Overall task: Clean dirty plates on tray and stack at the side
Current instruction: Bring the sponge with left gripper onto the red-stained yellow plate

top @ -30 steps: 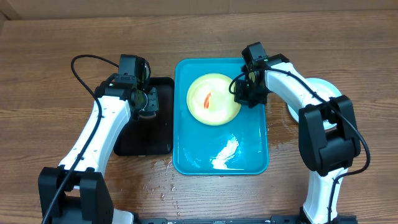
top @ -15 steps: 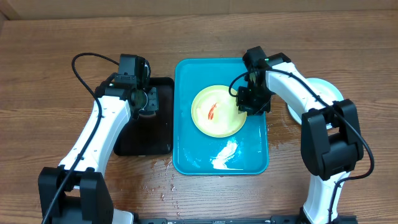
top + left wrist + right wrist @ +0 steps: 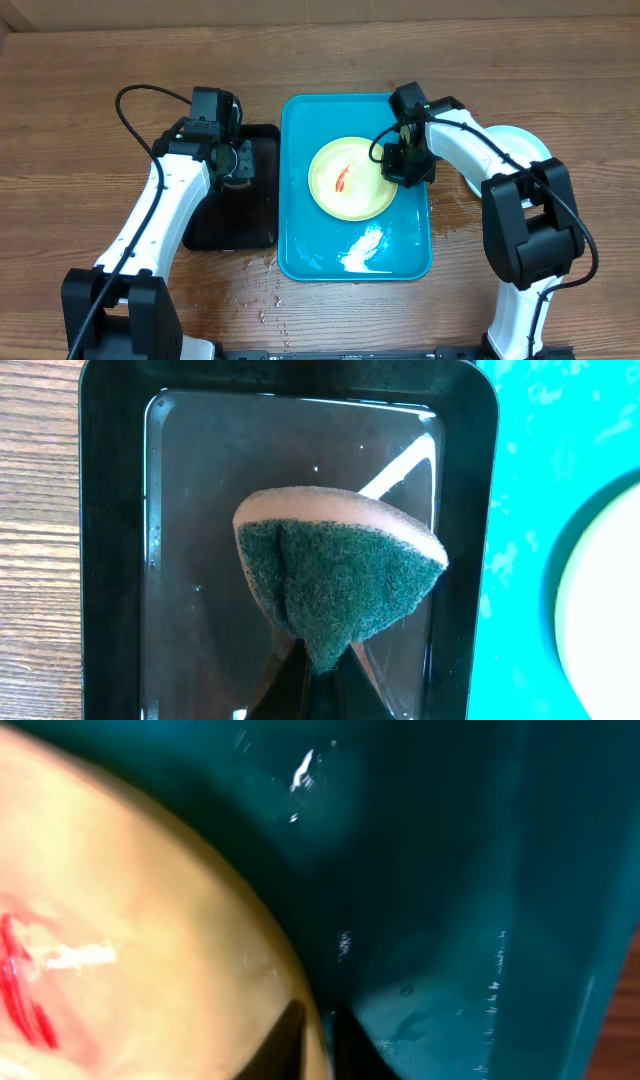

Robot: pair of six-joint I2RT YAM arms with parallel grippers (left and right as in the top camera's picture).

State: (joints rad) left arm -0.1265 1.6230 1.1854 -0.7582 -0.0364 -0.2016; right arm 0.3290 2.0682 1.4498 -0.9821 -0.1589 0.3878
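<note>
Slipping is the main risk: the right gripper (image 3: pixel 402 165) pinches only the thin rim of the yellow-green plate (image 3: pixel 345 185), jaws narrow. The turquoise tray (image 3: pixel 300 250) beneath it is wet, so a push from the sponge (image 3: pixel 335 575) could twist the plate free or skate it away. The right arm reaches in with elbow bent and wrist tipped down, the plate lying flat ahead of its tips, red streak (image 3: pixel 342 177) unwiped. The left gripper (image 3: pixel 234 161), closed on the sponge, hangs over the black tray (image 3: pixel 115 560)
</note>
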